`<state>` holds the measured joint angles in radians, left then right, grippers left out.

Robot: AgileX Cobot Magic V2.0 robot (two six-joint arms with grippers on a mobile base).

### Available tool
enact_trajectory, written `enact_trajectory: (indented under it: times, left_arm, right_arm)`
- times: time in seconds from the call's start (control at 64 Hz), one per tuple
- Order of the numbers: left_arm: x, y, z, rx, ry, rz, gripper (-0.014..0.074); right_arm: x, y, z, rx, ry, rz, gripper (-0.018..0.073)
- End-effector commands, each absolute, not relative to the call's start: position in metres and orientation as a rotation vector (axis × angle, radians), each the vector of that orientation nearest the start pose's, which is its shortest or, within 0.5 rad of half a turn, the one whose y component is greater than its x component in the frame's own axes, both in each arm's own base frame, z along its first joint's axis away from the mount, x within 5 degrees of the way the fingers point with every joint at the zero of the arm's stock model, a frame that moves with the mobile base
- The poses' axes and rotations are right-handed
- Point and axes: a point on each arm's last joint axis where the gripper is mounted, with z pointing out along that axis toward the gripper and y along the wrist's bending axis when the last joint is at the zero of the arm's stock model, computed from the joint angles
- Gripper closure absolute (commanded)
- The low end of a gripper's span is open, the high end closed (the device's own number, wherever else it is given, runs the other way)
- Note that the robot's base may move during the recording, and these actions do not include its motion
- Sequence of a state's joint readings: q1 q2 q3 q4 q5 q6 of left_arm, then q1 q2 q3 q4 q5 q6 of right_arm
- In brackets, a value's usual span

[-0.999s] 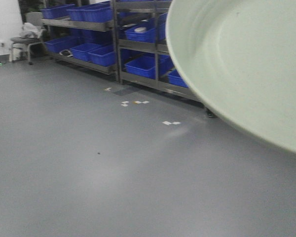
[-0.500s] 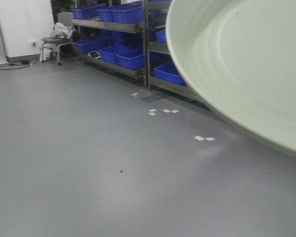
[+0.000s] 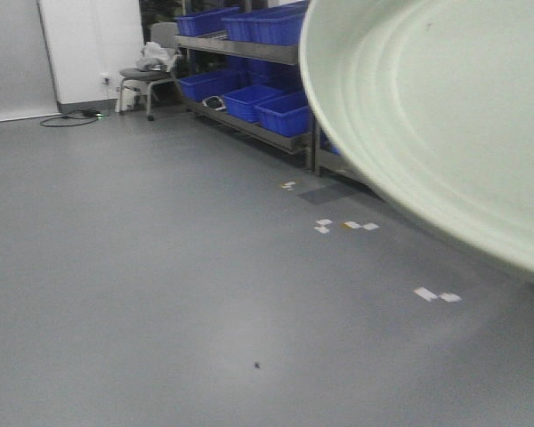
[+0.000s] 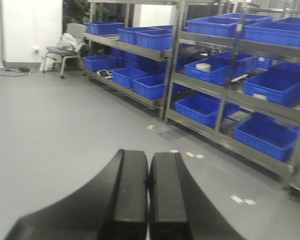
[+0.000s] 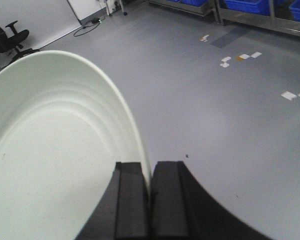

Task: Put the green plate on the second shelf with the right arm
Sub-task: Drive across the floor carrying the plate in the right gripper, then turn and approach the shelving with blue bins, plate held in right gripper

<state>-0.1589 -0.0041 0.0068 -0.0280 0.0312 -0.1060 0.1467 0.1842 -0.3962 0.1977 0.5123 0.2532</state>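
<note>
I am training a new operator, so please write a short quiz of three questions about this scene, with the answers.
1. True or false: the left gripper is holding the green plate.
2. What colour are the bins on the metal shelves? A) red B) blue C) yellow
3. Fill in the blank: the right gripper grips the plate by its ____.

Key: 1. False; it is shut with nothing in it. 2. B. 3. rim.
</note>
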Motion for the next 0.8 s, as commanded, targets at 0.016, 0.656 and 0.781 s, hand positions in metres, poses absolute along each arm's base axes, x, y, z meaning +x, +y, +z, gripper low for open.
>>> enact_trajectory:
  times: [0.016,0.656,0.781]
  left_arm:
    - [0.0554,-0.0089,0.2035,0.011,1.456,-0.251,0.0466]
    - [0.0554,-0.0089,0.2035,0.011,1.456,-0.251,0.0466]
    - [0.0554,-0.0089,0.2035,0.011,1.456,-0.251,0.0466]
  right_arm:
    - [0.0511,0.0147,0.3084,0.197,1.66,0.519,0.0503]
    - [0.0511,0.0147,0.3084,0.197,1.661,0.519,0.0503]
    - [0.0511,0.0147,0.3084,0.197,1.661,0.519,0.0503]
